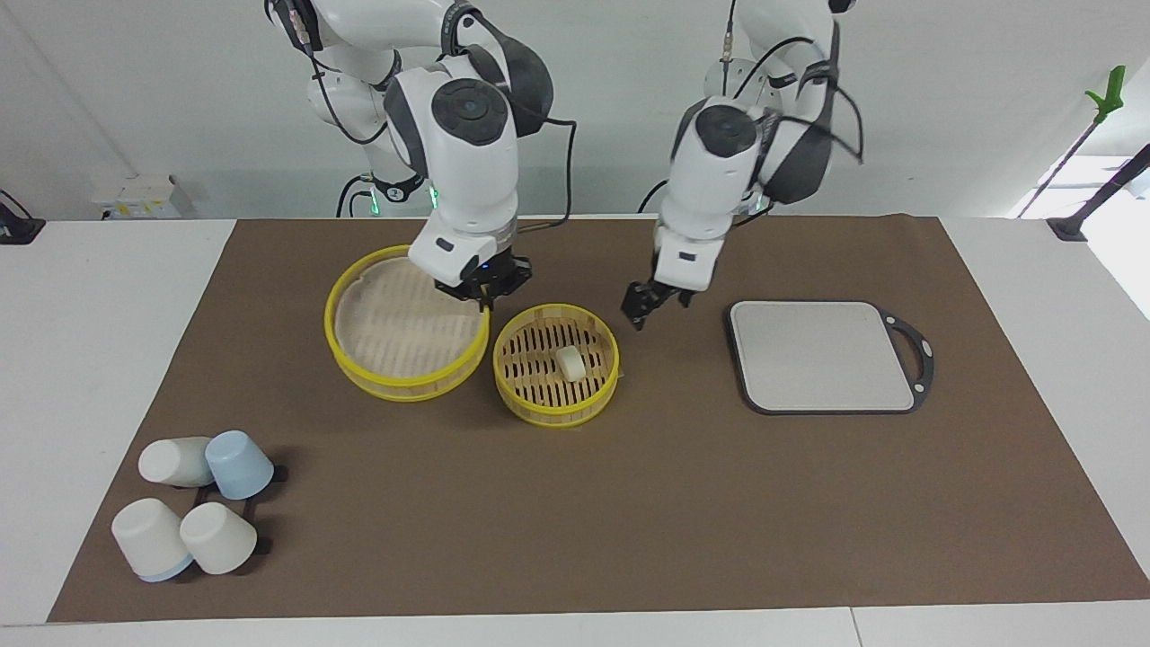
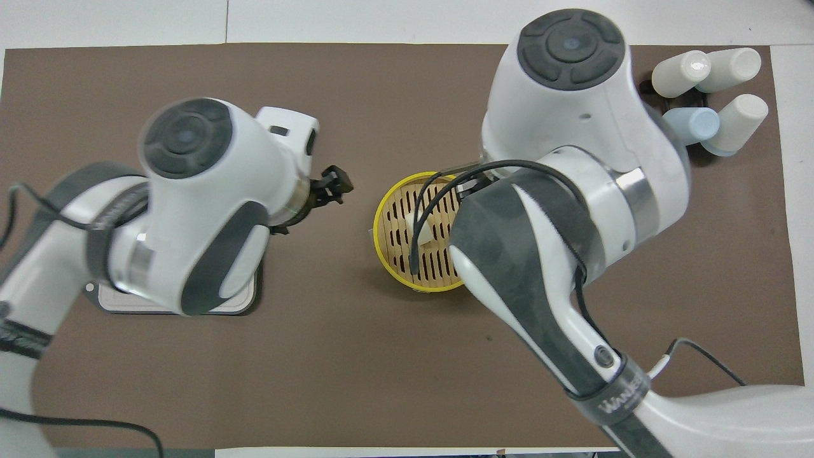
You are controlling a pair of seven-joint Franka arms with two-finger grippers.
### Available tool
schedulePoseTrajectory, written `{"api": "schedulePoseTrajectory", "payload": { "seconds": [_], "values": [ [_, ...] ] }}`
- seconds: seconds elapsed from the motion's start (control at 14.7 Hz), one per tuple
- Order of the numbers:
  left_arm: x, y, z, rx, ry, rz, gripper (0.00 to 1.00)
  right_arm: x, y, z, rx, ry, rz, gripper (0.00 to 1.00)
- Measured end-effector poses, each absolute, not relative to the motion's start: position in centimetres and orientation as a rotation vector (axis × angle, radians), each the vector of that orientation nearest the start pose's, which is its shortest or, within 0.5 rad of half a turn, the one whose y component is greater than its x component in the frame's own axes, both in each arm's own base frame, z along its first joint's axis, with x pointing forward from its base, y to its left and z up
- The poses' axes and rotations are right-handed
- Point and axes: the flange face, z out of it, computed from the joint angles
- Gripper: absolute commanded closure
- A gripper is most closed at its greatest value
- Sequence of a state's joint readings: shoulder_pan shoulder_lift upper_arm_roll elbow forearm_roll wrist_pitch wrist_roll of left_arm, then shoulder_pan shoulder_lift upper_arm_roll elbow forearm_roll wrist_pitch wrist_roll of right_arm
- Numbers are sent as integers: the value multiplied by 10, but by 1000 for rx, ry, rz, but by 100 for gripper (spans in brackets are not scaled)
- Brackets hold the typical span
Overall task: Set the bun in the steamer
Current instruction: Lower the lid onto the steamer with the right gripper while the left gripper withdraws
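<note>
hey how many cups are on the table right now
4. All sit clustered at the right arm's end of the table, farther from the robots than the steamer: a white cup beside the blue cup, and two more white cups farther out. None seem hidden.

Small cream-white dough bun (image 1: pixel 570 361), round yellow-rimmed slatted bamboo steamer (image 1: pixel 556 403), grey rectangular black-edged board (image 1: pixel 824 356), brown mat-covered surface (image 1: pixel 629 503), white and pale-blue cups (image 1: pixel 238 464)

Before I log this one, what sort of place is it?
Most likely a robotics lab bench set up as a mock kitchen: two white robot arms over a table with a brown mat, against bare white walls, with staged props such as a yellow steamer, a grey board and cups.
</note>
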State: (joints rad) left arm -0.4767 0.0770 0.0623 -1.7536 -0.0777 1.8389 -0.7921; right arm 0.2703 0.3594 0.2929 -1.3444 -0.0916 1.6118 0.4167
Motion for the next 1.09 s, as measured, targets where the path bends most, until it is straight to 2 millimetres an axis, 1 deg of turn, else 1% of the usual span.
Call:
{"api": "schedulePoseTrajectory", "payload": {
  "seconds": [0.07,0.14,0.2,0.27,0.34,0.41,0.48,0.55,0.68,0.95,1.09],
  "values": [
    [538,-197,536,-3149,-571,70,0,566,345,518,-3147,-174,76,100],
    [540,-154,550,-3159,-500,87,0,557,375,508,-3137,-131,55,100],
    [540,-115,560,-3169,-423,107,0,548,401,493,-3132,-102,45,100],
    [541,-81,566,-3170,-341,123,0,542,423,478,-3128,-78,25,100],
    [541,-51,571,-3159,-249,139,0,540,438,462,-3119,-49,6,100],
    [540,-30,577,-3146,-161,154,0,543,444,450,-3106,-20,-8,100],
    [538,-18,582,-3136,-84,172,0,548,444,442,-3092,6,-23,100],
    [537,-12,586,-3129,-36,186,0,552,443,435,-3082,28,-34,100],
    [534,-12,589,-3121,4,211,0,554,440,425,-3074,38,-43,100],
    [531,-15,597,-3117,21,235,0,546,443,403,-3050,58,-73,100],
    [531,-15,606,-3118,22,225,0,541,442,404,-3045,67,-86,100]
  ]
}}
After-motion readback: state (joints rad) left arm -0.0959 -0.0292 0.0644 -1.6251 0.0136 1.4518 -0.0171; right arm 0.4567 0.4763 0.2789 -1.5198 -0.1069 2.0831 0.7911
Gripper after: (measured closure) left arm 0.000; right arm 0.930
